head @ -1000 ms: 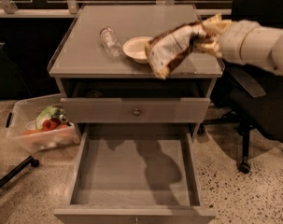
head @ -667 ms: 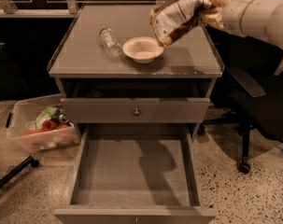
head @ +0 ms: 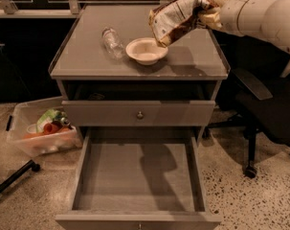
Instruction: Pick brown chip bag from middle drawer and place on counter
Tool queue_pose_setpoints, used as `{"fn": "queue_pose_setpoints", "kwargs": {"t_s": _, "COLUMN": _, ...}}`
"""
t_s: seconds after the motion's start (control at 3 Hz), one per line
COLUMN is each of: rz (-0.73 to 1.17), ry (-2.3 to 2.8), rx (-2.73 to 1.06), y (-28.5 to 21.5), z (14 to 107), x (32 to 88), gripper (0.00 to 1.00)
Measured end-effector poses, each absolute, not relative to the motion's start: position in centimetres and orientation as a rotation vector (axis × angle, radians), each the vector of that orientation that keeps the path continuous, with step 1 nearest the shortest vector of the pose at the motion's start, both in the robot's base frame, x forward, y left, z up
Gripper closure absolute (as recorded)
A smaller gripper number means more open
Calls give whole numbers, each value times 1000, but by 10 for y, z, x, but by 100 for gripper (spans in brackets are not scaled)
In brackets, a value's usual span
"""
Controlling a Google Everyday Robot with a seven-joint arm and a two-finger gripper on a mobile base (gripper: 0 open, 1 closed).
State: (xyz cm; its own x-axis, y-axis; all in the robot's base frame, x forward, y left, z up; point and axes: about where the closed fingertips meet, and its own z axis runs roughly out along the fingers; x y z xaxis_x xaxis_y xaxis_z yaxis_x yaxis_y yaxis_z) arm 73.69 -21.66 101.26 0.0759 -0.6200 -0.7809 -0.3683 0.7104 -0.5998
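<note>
Placement step in hand. Gripper is clamped on the brown chip bag, held aloft over the counter's right rear corner (middle drawer stands open). Next move, by judgement: lower beside the white bowl, towards the right edge, then release.

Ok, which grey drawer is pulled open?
The lower grey drawer, its floor showing; the knobbed one above is shut. The gripper holds the brown foil chip bag over the grey counter.

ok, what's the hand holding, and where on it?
The brown chip bag, pinched at its upper end by the hand, above the counter, back right.
</note>
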Motion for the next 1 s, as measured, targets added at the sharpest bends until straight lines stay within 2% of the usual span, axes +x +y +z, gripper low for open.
{"fn": "queue_pose_setpoints", "kwargs": {"t_s": 0.33, "rz": -236, "ry": 1532, "rx": -819, "y": -220, "z": 1017, "x": 732, "gripper": 100}}
{"fn": "queue_pose_setpoints", "kwargs": {"t_s": 0.67, "rz": -240, "ry": 1514, "rx": -762, "y": -220, "z": 1025, "x": 752, "gripper": 100}}
{"fn": "queue_pose_setpoints", "kwargs": {"t_s": 1.0, "rz": -238, "ry": 1485, "rx": -707, "y": -195, "z": 1030, "x": 791, "gripper": 100}}
